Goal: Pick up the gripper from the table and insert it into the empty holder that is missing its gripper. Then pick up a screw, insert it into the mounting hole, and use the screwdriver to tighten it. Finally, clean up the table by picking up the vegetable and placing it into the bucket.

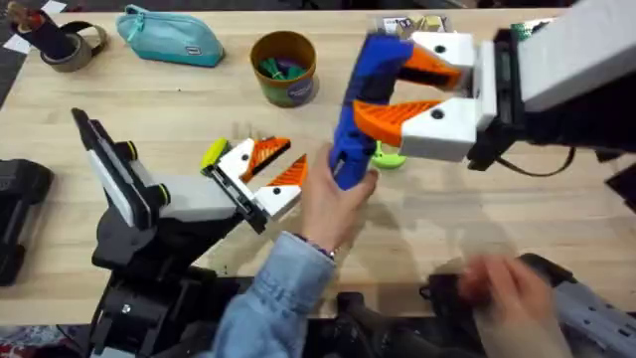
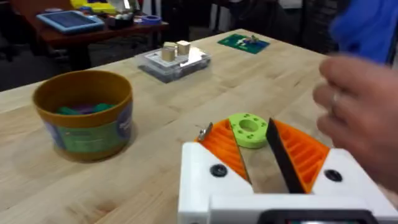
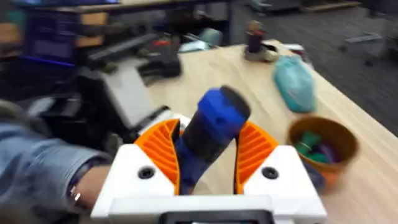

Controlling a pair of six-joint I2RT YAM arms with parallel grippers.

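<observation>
My right gripper [image 1: 383, 82] reaches in large from the upper right, its orange fingers shut on the blue screwdriver [image 1: 358, 109], which shows between them in the right wrist view [image 3: 211, 130]. A person's hand [image 1: 333, 204] grips the screwdriver's lower end. My left gripper [image 1: 283, 164] stands open over the table with two orange ribbed fingers mounted on its white base [image 2: 244, 134]. Which of them is the task's gripper I cannot tell. A yellow-green oblong piece [image 1: 214, 154], seemingly the vegetable, lies beside that base. The tan bucket [image 1: 283, 68] stands at the back, holding coloured bits.
A green disc with holes [image 1: 388, 154] lies just past the left fingertips [image 2: 249, 127]. A teal pouch [image 1: 169, 38] and a tape roll [image 1: 62, 45] sit at the back left, a clear box [image 2: 174, 59] at the back right. A second, blurred hand [image 1: 507, 283] hovers front right.
</observation>
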